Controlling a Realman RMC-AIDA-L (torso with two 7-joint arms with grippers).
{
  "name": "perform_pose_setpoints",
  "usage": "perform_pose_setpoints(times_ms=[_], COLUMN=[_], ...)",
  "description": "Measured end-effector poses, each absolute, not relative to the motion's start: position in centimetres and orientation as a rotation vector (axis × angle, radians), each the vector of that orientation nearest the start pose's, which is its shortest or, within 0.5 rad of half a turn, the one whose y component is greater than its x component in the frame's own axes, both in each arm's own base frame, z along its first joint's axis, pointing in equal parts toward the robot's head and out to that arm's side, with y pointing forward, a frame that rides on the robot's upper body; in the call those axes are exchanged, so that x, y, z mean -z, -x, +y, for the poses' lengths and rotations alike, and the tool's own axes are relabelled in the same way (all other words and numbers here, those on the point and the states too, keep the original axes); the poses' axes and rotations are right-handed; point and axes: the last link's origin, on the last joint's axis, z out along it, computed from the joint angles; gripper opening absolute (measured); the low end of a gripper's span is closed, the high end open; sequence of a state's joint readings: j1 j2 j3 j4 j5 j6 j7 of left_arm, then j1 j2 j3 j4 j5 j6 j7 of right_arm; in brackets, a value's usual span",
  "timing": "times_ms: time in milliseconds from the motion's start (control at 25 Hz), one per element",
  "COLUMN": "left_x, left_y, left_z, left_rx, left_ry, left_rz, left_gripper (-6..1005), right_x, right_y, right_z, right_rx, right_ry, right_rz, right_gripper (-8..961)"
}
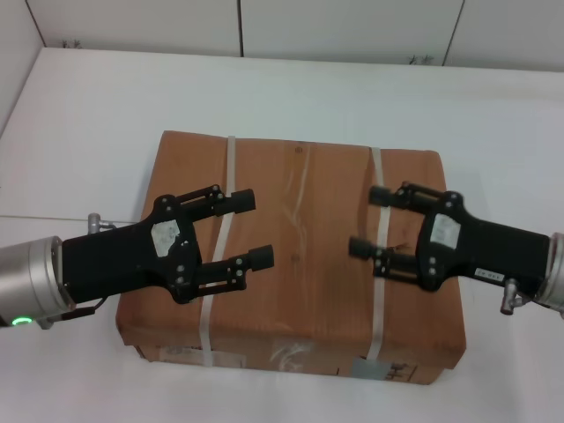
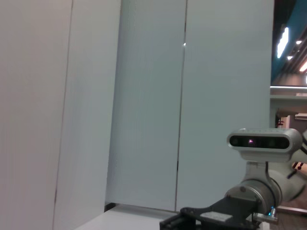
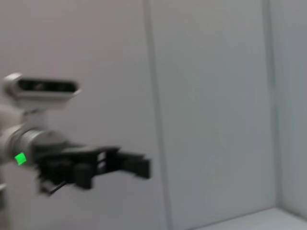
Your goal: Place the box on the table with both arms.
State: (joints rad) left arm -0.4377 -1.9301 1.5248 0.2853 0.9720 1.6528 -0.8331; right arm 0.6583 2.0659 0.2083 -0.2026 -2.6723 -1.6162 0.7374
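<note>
The brown cardboard box [image 1: 300,273] with two pale straps lies on the white table [image 1: 97,132]; tape and labels show on its front side. My left gripper [image 1: 253,229] is open and empty over the box's left half, above the left strap. My right gripper [image 1: 367,220] is open and empty over the right half, above the right strap. The two grippers point at each other with a wide gap between them. The left wrist view shows the right arm's gripper [image 2: 192,219] farther off. The right wrist view shows the left arm's gripper [image 3: 129,165].
White wall panels [image 1: 344,26] stand behind the table's far edge. The tabletop runs out around the box to the left, right and back. The wrist views show wall panels [image 2: 144,96] and a strip of tabletop.
</note>
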Motion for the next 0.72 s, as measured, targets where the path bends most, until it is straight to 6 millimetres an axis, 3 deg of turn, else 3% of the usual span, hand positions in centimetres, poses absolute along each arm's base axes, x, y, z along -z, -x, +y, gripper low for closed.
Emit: perform_pose_setpoints(times_ms=[400, 720], left_x=[1.36, 1.63], left_y=[26.42, 26.20], left_z=[27.83, 27.84], left_rx=[1.139, 1.148], left_ry=[2.655, 2.644], left_rz=[-0.267, -0.254], left_gripper=[742, 743], right_x=[5.21, 5.32], right_y=[-25.03, -24.91], right_z=[30.67, 30.75], right_rx=[-0.908, -0.904], right_ry=[2.758, 2.759], right_rz=[0.236, 0.223], right_gripper=[842, 842])
